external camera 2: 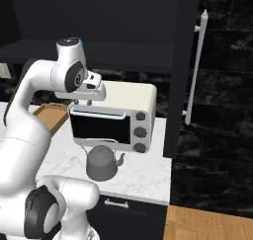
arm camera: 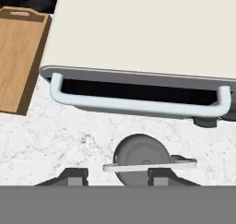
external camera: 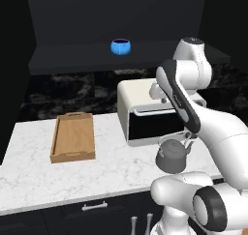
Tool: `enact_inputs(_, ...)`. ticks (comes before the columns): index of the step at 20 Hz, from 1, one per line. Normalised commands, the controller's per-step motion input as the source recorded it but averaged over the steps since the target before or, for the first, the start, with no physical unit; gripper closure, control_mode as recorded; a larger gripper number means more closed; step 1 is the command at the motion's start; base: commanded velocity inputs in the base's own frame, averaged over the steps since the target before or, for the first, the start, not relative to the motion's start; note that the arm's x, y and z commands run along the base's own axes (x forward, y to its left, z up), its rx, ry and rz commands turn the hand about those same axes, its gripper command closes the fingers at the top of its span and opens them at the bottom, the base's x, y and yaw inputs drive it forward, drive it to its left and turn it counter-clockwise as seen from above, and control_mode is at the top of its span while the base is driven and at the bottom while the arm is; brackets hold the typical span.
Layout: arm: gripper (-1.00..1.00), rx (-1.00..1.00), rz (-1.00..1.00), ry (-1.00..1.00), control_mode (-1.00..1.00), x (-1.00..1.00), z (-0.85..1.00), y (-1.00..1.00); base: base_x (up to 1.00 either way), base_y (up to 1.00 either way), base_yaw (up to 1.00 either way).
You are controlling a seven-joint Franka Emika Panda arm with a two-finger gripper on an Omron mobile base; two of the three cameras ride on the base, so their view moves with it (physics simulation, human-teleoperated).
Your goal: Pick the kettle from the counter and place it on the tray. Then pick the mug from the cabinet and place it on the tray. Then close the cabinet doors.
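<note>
Gripper (arm camera: 117, 174) spread above kettle (arm camera: 138, 156), beside oven (arm camera: 138, 34).

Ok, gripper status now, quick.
Gripper: open, holding nothing. Its fingertips are still well above the kettle's wire handle, not yet closed on it.

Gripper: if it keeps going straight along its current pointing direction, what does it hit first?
Likely the kettle: the gripper points down at it, open fingers above the arched wire handle, which it would meet first. Depth is unclear; the counter lies beneath.
</note>
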Motion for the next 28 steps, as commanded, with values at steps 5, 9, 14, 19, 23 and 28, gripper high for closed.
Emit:
enact_inputs(5, -1.00, 0.00, 0.00, -0.07, -1.00, -0.20, -0.05, 0.00, 0.00, 0.00, 0.00)
enact_inputs(9, -1.00, 0.00, 0.00, 0.02, -1.00, -0.27, -0.46, 0.03, 0.00, 0.00, 0.00)
enact_inputs(14, -1.00, 0.03, -0.22, 0.01, -1.00, -0.30, -0.40, 0.00, 0.00, 0.00, 0.00)
enact_inputs(19, -1.00, 0.10, -0.40, 0.00, -1.00, -0.03, -0.21, 0.00, 0.00, 0.00, 0.00)
enact_inputs(23, -1.00, 0.12, -0.32, 0.00, -1.00, 0.00, -0.14, -0.03, 0.00, 0.00, 0.00)
enact_inputs(28, -1.00, 0.12, -0.23, 0.00, -1.00, 0.00, -0.15, -0.11, 0.00, 0.00, 0.00)
